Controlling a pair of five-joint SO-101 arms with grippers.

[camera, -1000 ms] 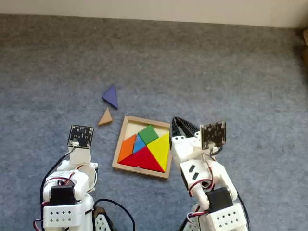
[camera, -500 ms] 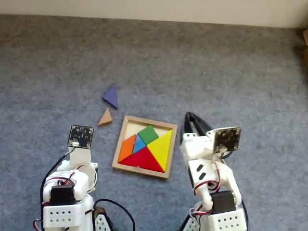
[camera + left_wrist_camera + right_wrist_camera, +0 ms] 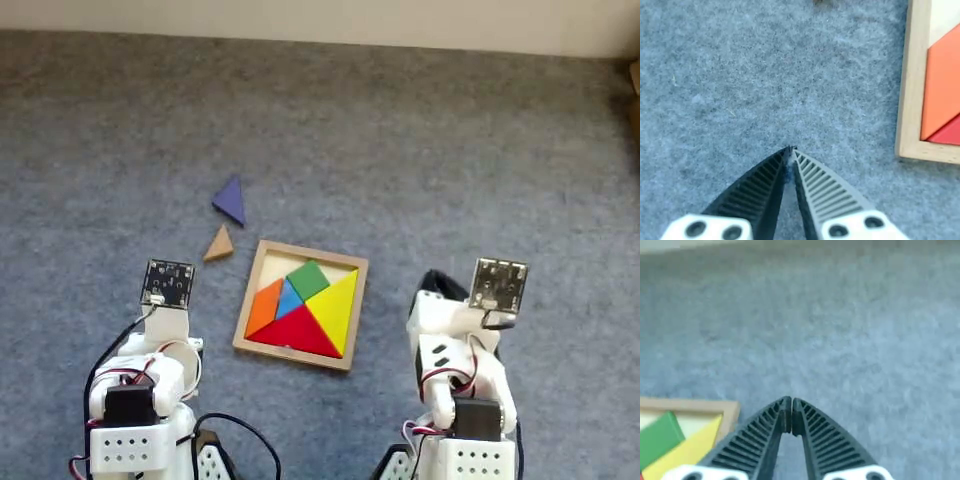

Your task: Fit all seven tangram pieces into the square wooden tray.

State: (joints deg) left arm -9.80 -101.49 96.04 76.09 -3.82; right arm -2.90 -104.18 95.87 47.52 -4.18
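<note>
While five pieces lie in the tray, the tan triangle sits near it at ten o'clock, with the purple triangle farther out at eleven. The left gripper at nine o'clock and the right gripper at three are both clenched on nothing.

Wooden tray with five coloured pieces; purple triangle and tan triangle loose outside it

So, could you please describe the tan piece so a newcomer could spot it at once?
Start at the square wooden tray on the grey carpet. Just off its far-left corner lies the tan triangle, nearer the tray than the purple triangle.
</note>
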